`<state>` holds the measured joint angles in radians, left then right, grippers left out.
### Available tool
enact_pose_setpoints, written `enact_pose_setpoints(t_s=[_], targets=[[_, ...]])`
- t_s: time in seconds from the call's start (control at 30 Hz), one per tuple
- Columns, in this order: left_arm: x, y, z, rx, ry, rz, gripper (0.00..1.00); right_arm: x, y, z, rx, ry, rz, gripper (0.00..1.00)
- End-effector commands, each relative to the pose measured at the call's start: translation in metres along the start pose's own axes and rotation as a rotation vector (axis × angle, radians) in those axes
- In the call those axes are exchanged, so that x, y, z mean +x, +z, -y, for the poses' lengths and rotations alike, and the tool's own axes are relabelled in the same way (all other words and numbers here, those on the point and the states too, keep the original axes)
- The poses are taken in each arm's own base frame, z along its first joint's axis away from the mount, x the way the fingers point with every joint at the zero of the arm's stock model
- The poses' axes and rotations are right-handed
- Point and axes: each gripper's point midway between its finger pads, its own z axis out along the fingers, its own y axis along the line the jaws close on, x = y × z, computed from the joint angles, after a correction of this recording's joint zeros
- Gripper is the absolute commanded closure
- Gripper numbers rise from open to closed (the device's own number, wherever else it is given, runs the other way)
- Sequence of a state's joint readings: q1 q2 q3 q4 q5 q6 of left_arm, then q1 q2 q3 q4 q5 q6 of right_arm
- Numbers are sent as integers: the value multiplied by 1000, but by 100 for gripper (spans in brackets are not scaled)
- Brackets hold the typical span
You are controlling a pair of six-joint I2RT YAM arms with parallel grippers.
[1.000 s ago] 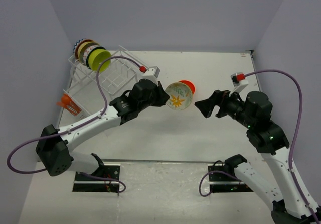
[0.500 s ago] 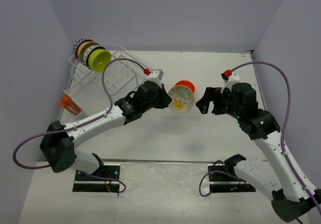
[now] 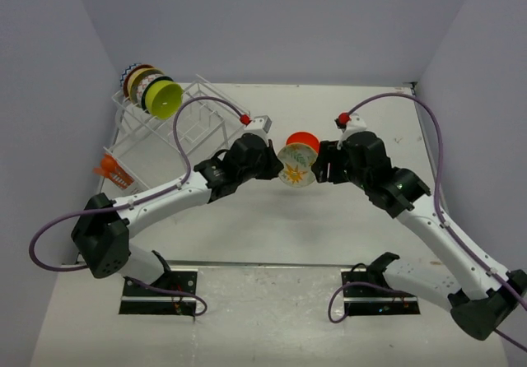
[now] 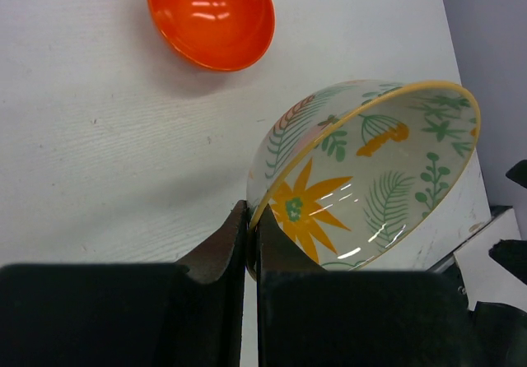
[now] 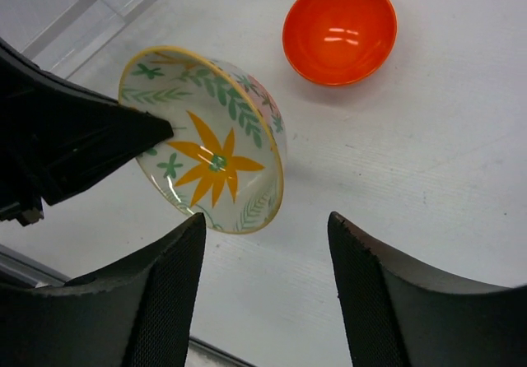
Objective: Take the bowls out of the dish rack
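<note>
My left gripper [image 3: 276, 163] is shut on the rim of a white bowl with a yellow flower and green leaves [image 3: 296, 163], holding it tilted above the table's middle. The left wrist view shows the rim pinched between the fingers [image 4: 253, 219]. My right gripper [image 3: 323, 169] is open just right of this bowl; in its wrist view the bowl [image 5: 206, 161] hangs ahead of the open fingers [image 5: 265, 219], apart from them. An orange-red bowl [image 3: 302, 141] sits upright on the table behind. The dish rack [image 3: 177, 132] stands at the far left with several bowls [image 3: 146, 85] on edge, a lime-green one [image 3: 165, 98] frontmost.
An orange object [image 3: 111, 169] sticks out at the rack's near-left side. Grey walls close in the table on the left, back and right. The orange-red bowl also shows in the left wrist view [image 4: 211, 17] and the right wrist view [image 5: 339, 30].
My right arm has swung left and closed in on the flower bowl with its jaws open. My left gripper has carried the bowl slightly to the right.
</note>
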<state>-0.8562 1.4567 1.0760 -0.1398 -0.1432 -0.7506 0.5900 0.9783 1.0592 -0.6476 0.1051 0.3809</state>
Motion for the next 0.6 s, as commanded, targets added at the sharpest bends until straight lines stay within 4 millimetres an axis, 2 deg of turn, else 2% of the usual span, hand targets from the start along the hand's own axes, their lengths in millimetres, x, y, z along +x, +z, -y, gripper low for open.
enact_pose_setpoints(t_s=[0.0, 0.13, 0.27, 0.3, 0.47, 0.57], targets=[[-31, -6, 34, 88, -48, 84, 100, -28, 15, 3, 109, 9, 101, 41], [-34, -10, 39, 104, -52, 89, 100, -20, 36, 19, 244, -12, 84, 51], [-36, -16, 43, 121, -54, 92, 100, -13, 45, 18, 238, -4, 90, 65], [-35, -17, 44, 126, -56, 89, 100, -13, 45, 18, 232, -3, 95, 76], [-35, -21, 51, 161, -40, 81, 100, -23, 40, 5, 146, 21, 182, 99], [-41, -27, 54, 176, -26, 96, 100, -25, 38, 0, 107, 42, 217, 100]])
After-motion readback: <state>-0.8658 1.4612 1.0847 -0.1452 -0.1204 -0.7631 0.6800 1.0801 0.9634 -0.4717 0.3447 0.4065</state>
